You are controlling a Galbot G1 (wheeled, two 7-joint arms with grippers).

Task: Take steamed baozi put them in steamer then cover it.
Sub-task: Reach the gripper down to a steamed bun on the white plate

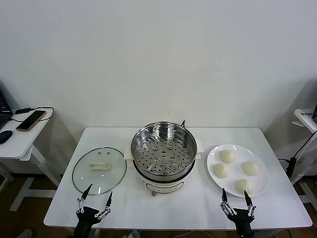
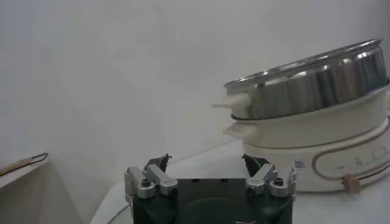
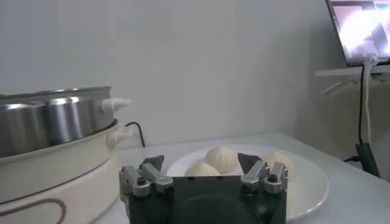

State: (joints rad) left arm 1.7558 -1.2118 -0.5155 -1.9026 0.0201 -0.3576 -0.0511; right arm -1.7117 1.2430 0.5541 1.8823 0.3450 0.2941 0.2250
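Four cream-white domed steamed baozi (image 1: 235, 170) sit on a flat white plate (image 1: 261, 189) right of the empty shiny round steel steamer (image 1: 163, 151). Both the left gripper (image 1: 97, 201) and right gripper (image 1: 236, 197) hover spread and empty at the white table's (image 1: 193, 208) near edge, the left one just near of a clear round glass lid (image 1: 99, 170).

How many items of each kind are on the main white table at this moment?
Steamed baozi, on the white plate: 4
White plate: 1
Steamer on its pot base: 1
Glass lid, lying flat beside the steamer: 1
Total: 7
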